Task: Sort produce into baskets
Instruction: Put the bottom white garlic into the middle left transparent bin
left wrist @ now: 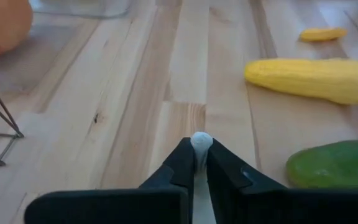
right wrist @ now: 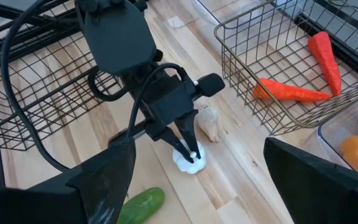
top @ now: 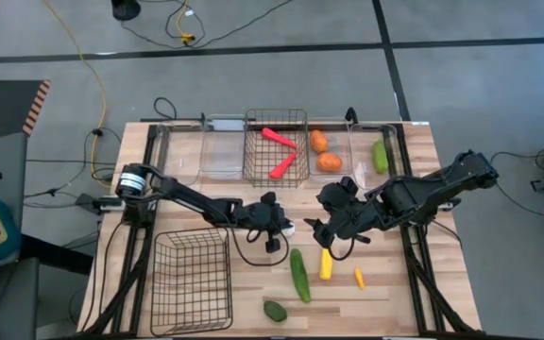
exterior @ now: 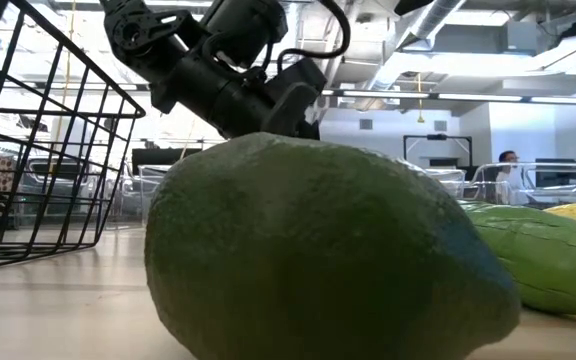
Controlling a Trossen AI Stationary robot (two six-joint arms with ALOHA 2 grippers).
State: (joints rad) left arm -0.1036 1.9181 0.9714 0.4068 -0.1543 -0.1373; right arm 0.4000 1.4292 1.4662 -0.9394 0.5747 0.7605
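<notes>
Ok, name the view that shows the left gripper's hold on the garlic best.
The right wrist view: the left gripper pinches the white garlic on the table. The left wrist view shows only its tip; the high view a white speck; the low view nothing.

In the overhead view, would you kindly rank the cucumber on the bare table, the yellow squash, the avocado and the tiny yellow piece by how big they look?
1. Cucumber, the longest.
2. Yellow squash and avocado: too alike to rank; the squash is longer, the avocado wider.
3. Tiny yellow piece, clearly smallest.
</notes>
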